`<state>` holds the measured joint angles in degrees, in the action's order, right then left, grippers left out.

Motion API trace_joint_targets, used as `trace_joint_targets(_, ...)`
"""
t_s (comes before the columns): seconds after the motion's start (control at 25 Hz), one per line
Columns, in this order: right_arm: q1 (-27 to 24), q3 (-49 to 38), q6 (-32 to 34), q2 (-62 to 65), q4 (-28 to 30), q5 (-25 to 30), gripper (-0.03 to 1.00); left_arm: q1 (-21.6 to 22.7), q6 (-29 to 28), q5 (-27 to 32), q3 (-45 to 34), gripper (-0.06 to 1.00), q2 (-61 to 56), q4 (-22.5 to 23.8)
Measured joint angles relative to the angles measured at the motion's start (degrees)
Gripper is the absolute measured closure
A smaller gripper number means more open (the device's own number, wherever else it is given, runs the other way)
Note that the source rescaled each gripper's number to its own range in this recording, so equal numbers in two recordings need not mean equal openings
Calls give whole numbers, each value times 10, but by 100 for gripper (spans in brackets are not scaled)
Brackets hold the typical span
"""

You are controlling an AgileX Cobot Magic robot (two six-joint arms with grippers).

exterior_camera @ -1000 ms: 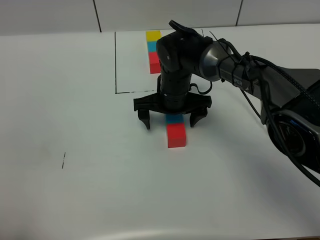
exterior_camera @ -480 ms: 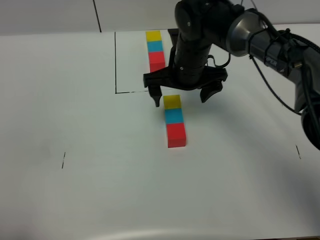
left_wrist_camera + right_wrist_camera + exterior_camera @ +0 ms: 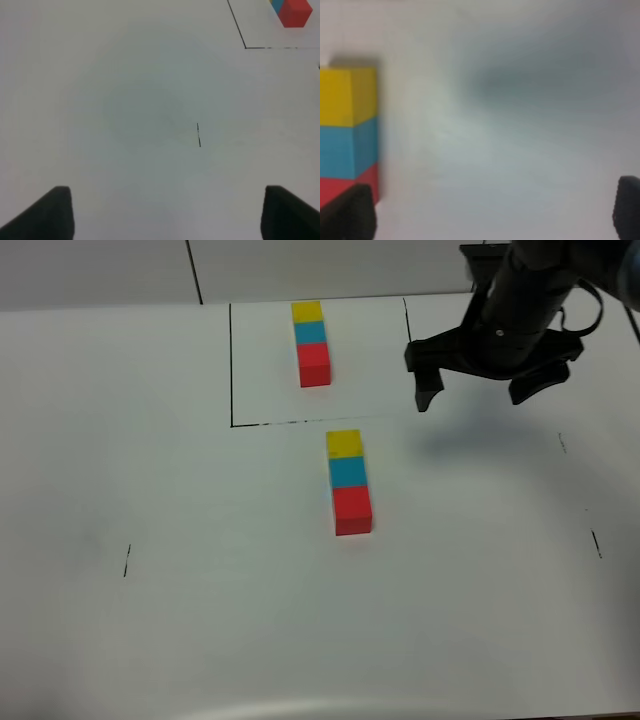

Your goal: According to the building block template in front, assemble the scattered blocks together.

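Note:
The building block template is a yellow, cyan and red row inside a black pen outline at the back of the table; its red end shows in the left wrist view. In front of the outline the scattered blocks lie touching in one row: yellow, cyan, red. My right gripper hangs open and empty, above the table to the right of the row and apart from it. Its wrist view shows the yellow block above cyan and red. My left gripper is open over bare table.
Short pen ticks mark the white table at the left and at the right. The left tick lies ahead of the left gripper. A tiled wall runs along the table's back edge.
My right gripper, which straddled the row with open fingers, has lifted and swung away to the back right. The yellow block it hid now shows at the row's far end.

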<state>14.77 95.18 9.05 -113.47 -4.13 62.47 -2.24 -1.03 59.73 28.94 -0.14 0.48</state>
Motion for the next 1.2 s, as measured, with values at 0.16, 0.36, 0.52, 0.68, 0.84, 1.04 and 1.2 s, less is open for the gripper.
trace_joint_targets(0.16, -29, -91, -9, 86, 7, -52, 0, 0, 0, 0, 0, 32, 0, 0)
trace_joint_targets(0.36, -64, -224, -10, 206, 13, -114, 0, 0, 0, 0, 0, 32, 0, 0)
trace_joint_targets(0.52, -82, -305, -12, 299, 25, -126, 0, 0, 0, 0, 0, 32, 0, 0)
trace_joint_targets(0.68, -85, -361, -12, 387, 33, -129, 0, 0, 0, 0, 0, 32, 0, 0)
trace_joint_targets(0.84, -85, -420, -12, 474, 35, -129, 0, 0, 0, 0, 0, 32, 0, 0)
trace_joint_targets(1.04, -85, -482, -12, 583, 36, -123, 0, 0, 0, 0, 0, 32, 0, 0)
trace_joint_targets(1.2, -85, -514, -12, 671, 52, -99, 0, 0, 0, 0, 0, 32, 0, 0)
